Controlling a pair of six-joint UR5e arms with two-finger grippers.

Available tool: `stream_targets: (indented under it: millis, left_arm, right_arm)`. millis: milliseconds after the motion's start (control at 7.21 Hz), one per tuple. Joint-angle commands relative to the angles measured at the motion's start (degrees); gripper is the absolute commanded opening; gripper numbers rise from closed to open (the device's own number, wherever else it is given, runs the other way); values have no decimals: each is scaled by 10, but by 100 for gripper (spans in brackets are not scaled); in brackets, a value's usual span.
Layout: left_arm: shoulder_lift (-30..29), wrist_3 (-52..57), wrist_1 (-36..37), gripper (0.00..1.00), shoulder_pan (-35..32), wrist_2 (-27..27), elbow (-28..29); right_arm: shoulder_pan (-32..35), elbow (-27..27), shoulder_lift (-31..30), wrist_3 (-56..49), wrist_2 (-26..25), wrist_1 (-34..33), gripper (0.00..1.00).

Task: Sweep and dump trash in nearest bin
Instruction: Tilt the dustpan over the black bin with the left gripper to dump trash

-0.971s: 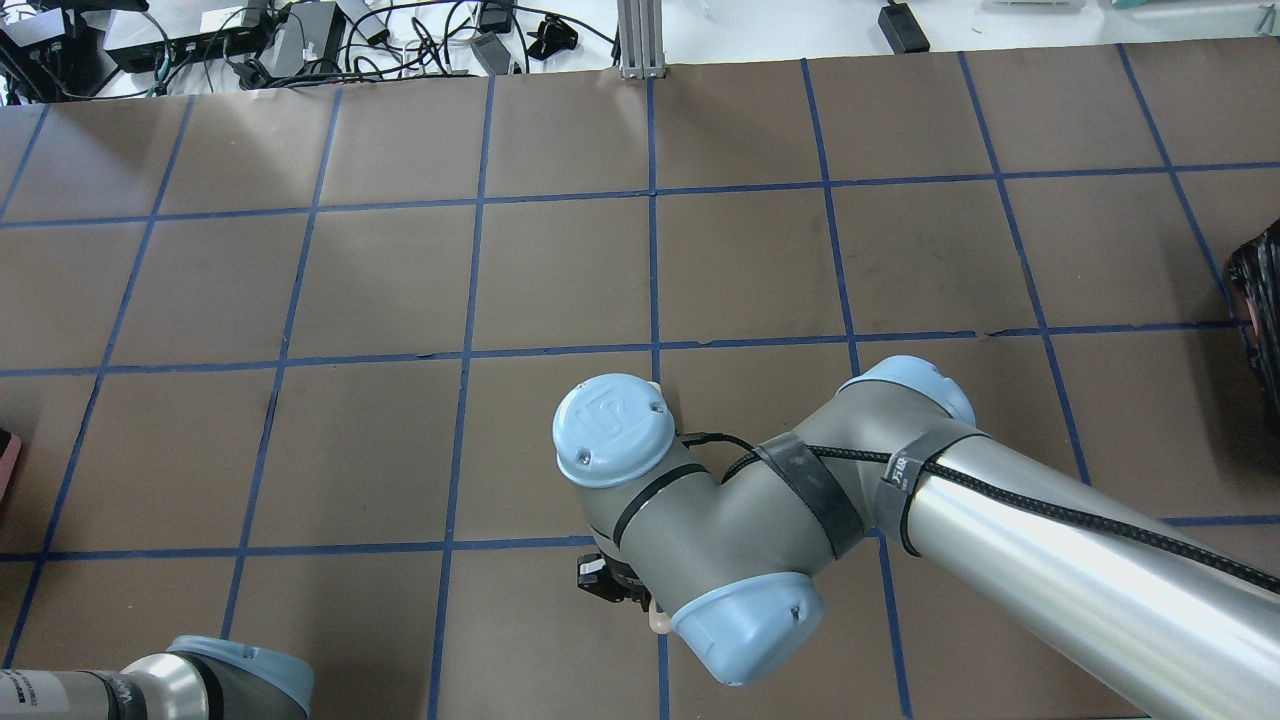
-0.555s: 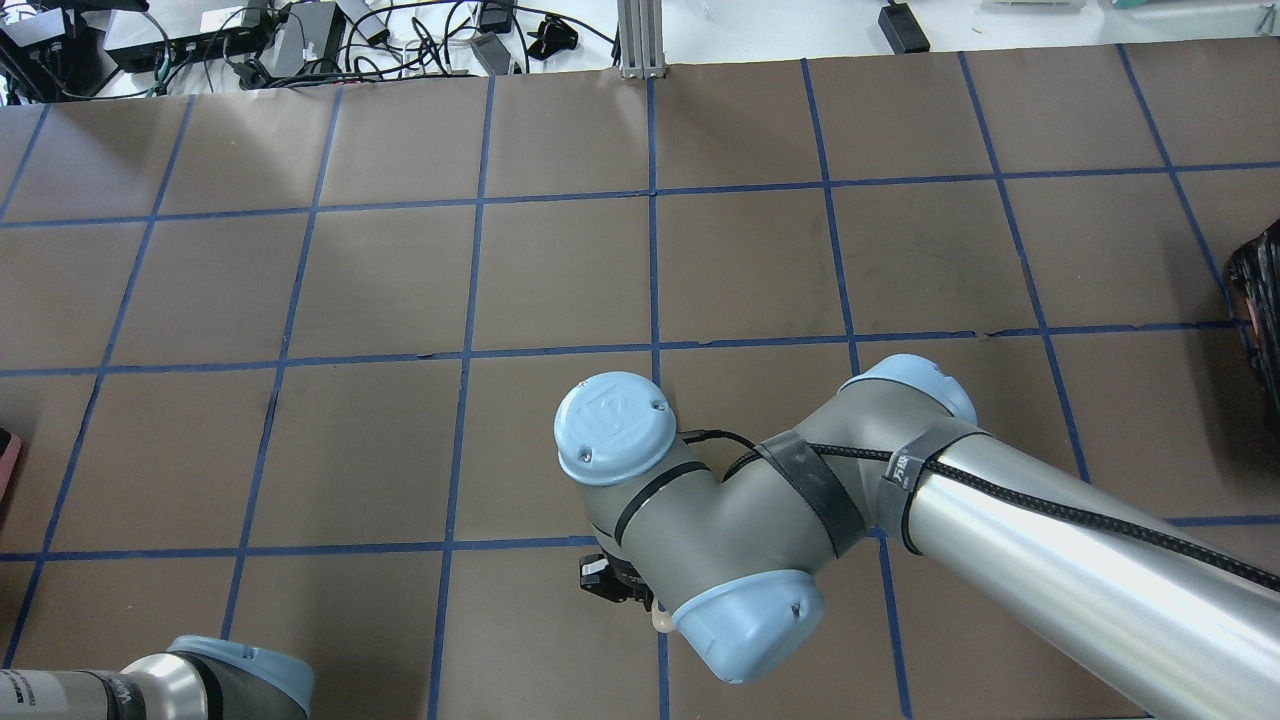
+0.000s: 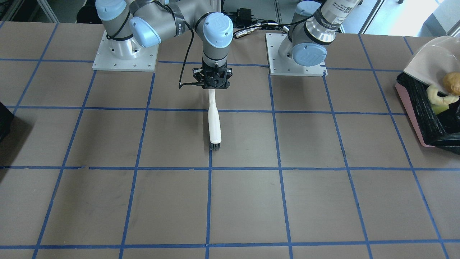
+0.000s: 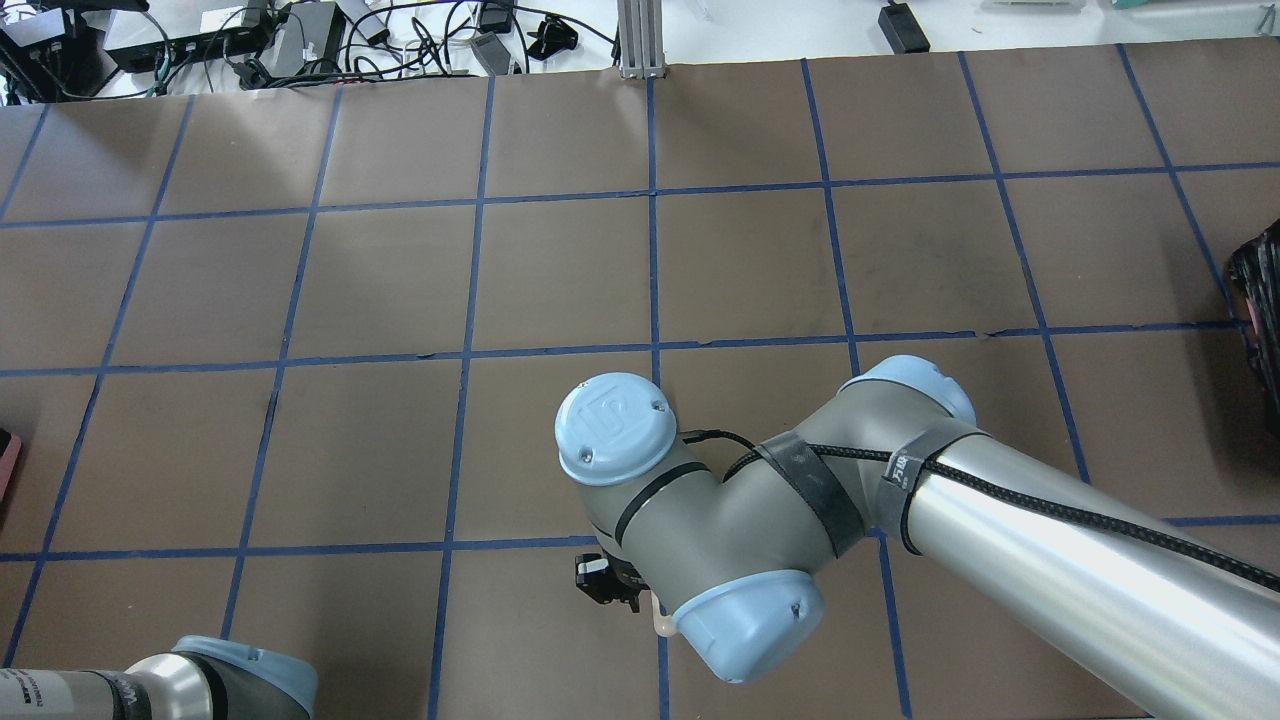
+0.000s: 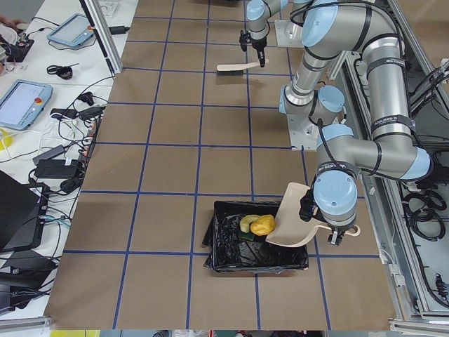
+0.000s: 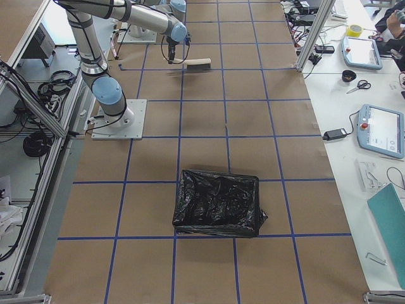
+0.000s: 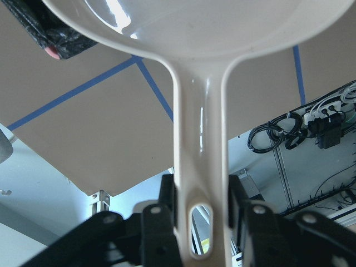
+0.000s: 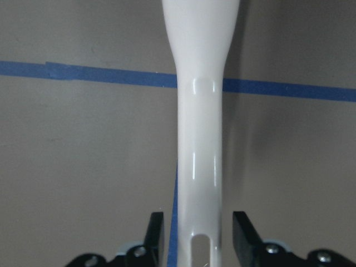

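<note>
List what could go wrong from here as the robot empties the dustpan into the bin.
1. The yellow lump lies right at the dustpan lip over the bin. If it has not fully dropped, pulling back might drag it onto the table.
2. The loose black bag sits close under the dustpan and could snag as the left gripper lifts away.

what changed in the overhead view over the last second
Little visibly changed. The right arm is bent over the same spot on the grid, and the end of the brush handle pokes out under its wrist as before. The left arm stays in the bottom-left corner. The right gripper is letting go of the brush.
</note>
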Motion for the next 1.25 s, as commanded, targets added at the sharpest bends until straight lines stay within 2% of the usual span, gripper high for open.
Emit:
stream_targets:
  millis: [0, 139, 278, 416, 694, 833, 1110]
  left_arm:
    - [4, -2, 0, 0, -14, 3, 12]
    - [5, 5, 2, 0, -18, -3, 14]
    - [16, 16, 6, 0, -39, -7, 18]
    - [26, 38, 6, 0, -69, -15, 36]
    - [36, 51, 12, 0, -109, -112, 53]
    - [38, 72, 28, 0, -144, -166, 49]
    - [41, 58, 62, 0, -257, -198, 47]
  right_arm:
    - [-2, -4, 0, -3, -22, -2, 99]
    - [-10, -22, -14, -13, -40, -1, 100]
    - [-15, -60, -27, -13, -41, -1, 100]
    - [-36, -114, -34, -16, -42, 28, 100]
    - [-110, -235, -43, -106, -41, 179, 100]
    - [-145, -281, -48, -142, -41, 224, 100]
    - [-221, -303, -79, -220, -40, 242, 100]
